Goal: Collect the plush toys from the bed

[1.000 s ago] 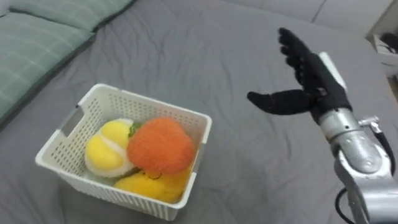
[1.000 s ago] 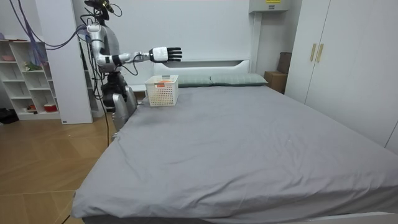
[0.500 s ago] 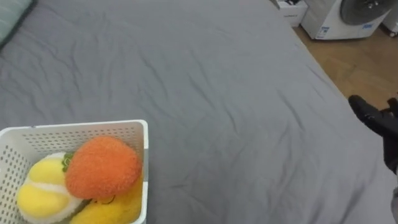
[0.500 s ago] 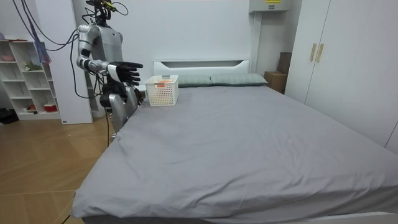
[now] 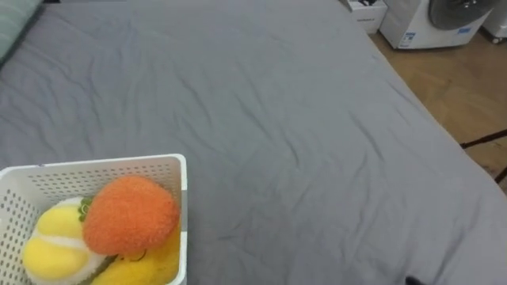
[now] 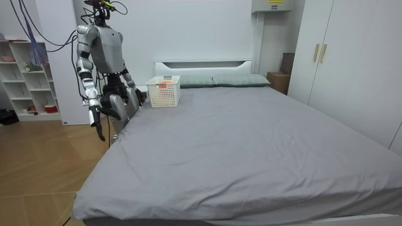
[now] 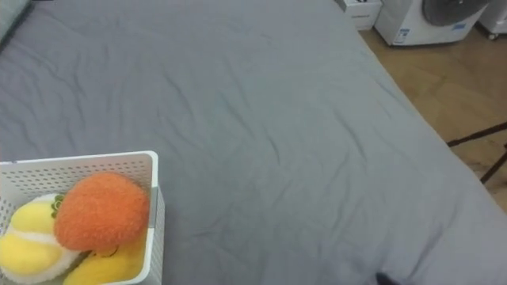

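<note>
A white slatted basket [image 5: 173,168] sits on the grey bed [image 5: 285,134] at the lower left of the eye views. It holds an orange plush toy [image 5: 131,214], a yellow and white plush [image 5: 49,244] and another yellow plush [image 5: 150,265]. In the room view the basket [image 6: 163,92] stands near the headboard, next to the robot at the bedside. My right hand [image 6: 98,121] hangs low beside the body with straight fingers, away from the basket. My left hand [image 6: 137,95] is down by the bed's edge, small and unclear.
Green pillows [image 6: 239,80] lie at the head of the bed. A washing machine [image 5: 447,17] stands on wooden floor [image 5: 463,87] beyond the bed's right edge. A white shelf unit [image 6: 25,75] is behind the robot, and wardrobes [image 6: 339,56] fill the room view's right.
My right arm has dropped from reaching forward to hanging at my side, and the hand has left the eye view's right edge. The head view turned toward the bed's foot.
</note>
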Robot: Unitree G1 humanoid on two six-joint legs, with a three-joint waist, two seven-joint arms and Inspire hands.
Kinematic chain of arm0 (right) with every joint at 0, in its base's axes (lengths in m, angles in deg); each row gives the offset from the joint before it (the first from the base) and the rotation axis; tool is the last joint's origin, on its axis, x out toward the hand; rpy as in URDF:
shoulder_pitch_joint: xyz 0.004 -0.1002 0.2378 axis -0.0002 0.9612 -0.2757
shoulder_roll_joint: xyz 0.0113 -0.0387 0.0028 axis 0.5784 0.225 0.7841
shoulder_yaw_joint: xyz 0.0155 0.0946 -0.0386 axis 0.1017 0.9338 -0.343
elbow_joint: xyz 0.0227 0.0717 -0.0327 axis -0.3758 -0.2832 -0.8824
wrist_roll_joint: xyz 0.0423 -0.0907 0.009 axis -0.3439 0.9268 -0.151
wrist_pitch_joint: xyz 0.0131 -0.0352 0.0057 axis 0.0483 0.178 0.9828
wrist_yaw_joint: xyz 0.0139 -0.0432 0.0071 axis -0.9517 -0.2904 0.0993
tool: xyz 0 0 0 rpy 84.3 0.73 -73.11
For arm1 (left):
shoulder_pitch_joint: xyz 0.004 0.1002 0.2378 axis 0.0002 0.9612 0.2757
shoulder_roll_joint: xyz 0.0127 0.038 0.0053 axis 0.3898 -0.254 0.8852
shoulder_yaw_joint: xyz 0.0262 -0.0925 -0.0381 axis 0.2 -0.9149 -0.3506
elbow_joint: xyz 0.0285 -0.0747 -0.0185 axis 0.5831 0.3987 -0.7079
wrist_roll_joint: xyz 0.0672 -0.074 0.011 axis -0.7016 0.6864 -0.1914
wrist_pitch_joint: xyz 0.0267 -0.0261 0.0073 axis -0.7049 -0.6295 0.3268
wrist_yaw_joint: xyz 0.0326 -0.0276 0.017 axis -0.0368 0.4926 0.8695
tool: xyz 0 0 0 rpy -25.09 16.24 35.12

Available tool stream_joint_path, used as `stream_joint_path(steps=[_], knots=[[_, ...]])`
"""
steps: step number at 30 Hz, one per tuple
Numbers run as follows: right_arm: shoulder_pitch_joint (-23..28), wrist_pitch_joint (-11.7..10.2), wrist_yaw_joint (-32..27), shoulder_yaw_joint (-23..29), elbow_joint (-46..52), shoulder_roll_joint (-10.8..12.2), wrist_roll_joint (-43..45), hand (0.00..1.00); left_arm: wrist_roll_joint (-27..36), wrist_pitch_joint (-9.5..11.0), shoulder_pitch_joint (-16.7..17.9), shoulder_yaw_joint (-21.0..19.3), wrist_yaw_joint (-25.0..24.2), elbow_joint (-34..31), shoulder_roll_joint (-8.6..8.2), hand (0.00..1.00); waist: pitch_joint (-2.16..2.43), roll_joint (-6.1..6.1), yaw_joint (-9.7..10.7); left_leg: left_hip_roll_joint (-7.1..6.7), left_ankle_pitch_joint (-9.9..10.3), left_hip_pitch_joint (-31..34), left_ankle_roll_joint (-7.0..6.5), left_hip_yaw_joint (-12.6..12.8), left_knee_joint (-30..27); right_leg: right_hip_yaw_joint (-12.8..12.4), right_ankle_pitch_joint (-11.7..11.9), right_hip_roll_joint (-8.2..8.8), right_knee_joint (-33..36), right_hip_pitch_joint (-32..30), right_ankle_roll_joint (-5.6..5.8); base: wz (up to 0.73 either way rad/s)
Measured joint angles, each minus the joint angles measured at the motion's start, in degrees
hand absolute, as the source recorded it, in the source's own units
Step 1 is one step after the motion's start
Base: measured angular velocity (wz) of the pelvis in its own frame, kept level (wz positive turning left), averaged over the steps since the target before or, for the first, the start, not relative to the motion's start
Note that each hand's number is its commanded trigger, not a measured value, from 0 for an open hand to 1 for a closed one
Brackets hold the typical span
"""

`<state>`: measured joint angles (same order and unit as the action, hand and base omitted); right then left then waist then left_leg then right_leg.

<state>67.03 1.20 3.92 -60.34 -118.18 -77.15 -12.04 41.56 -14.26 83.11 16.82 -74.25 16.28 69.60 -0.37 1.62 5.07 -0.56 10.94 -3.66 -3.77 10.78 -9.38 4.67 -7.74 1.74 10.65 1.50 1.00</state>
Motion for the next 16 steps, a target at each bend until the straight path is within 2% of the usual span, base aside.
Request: stream_joint_path(steps=[4,6,9,11,13,16], knots=[[0.24,-0.20,1.19,-0.75,-10.45,1.01,3.68,0.00,-0.09,0.84,0.03,-0.07,-0.23,1.03,-0.36,0.00,0.05,-0.51,-0.76,-0.09,0.06,-0.48,0.00,-0.05,-0.06,0.30,-0.33,0.15,-0.09,0.33,0.03,0.00],[0.30,-0.14,1.61,-2.01,-12.72,1.20,4.67,0.00,-0.09,1.32,0.00,-0.07,-0.23,1.58,-0.66,0.00,0.06,-0.70,-1.10,-0.11,0.21,-0.90,0.02,-0.09,-0.08,0.35,-0.59,0.19,0.04,0.61,0.02,0.00],[0.23,-0.12,3.21,-3.55,-13.20,1.54,8.83,0.00,-0.12,1.73,-0.24,-0.06,-0.44,2.35,-0.72,0.00,0.12,-1.05,-1.34,-0.11,0.56,-0.83,0.28,-0.14,-0.14,0.53,-0.79,0.21,0.07,0.63,-0.04,0.00],[-0.10,0.14,3.70,-5.51,-13.94,1.58,11.21,0.00,-0.37,1.71,-0.37,0.00,-0.59,2.34,-0.72,0.00,0.18,-1.10,-2.32,-0.09,0.45,-0.94,0.09,-0.16,-0.16,0.54,-0.78,0.17,0.01,0.69,-0.05,0.00],[-1.15,0.90,4.65,-8.25,-14.89,1.58,15.04,0.00,-1.11,1.67,-0.51,0.19,-0.83,2.28,-0.73,0.00,0.16,-1.09,-3.41,-0.09,0.44,-1.02,0.09,-0.23,-0.16,0.64,-0.78,0.17,-0.09,0.65,-0.05,0.00],[-2.22,1.76,5.95,-9.61,-15.03,1.62,18.27,0.00,-1.10,1.60,-0.60,1.36,-0.92,1.95,-0.71,0.00,0.16,-1.11,-3.80,-0.17,0.45,-1.01,0.10,-0.89,-0.20,1.58,-0.75,0.28,-0.60,1.27,-0.01,0.11]])
